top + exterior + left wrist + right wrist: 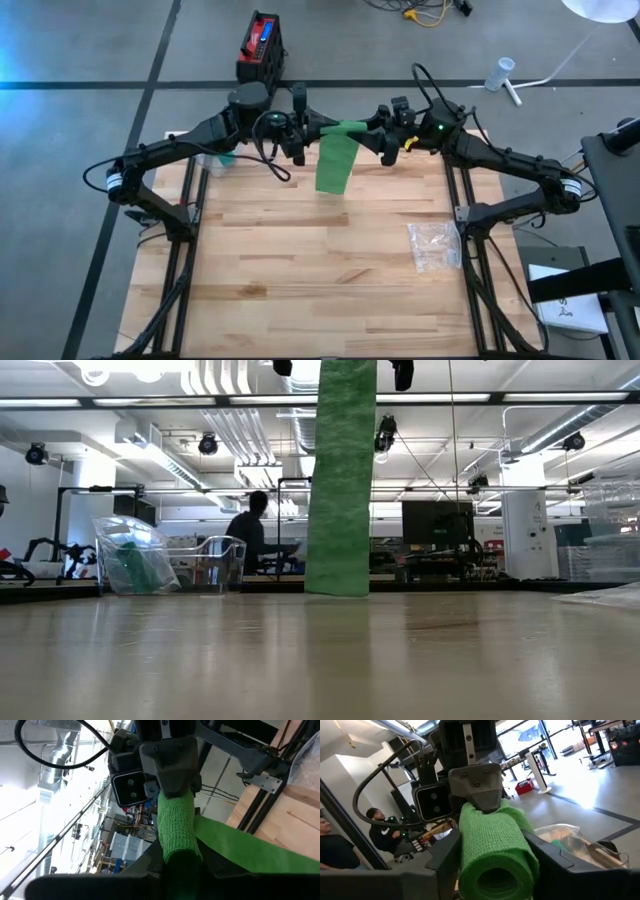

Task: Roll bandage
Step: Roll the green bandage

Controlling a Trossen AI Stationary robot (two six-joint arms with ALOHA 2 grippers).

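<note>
Two dark robot arms meet over the far edge of a pale wooden slatted table (300, 270), sharing a green woven elastic bandage (337, 160) between them near the upper centre of the overhead frame. The left gripper (297, 132) has its jaws clamped together on one end of the rolled core, as its wrist view shows the green tube pinched between its fingers. The right gripper (385, 133) faces it from the other end; its jaws stand on either side of the roll with the tube between them, but whether they press it yet cannot be told.

Only a short, thick roll is wound. A long tail hangs free, dropping as a vertical green strip through the centre of the table-level frame until its lower end meets the tabletop. By this showing the rolling is well short of finished: most of the visible length is left to take up.

A crumpled clear plastic bag (433, 246) lies at the right of the overhead frame, and a clear plastic container (133, 557) sits at the left of the table-level frame.
</note>
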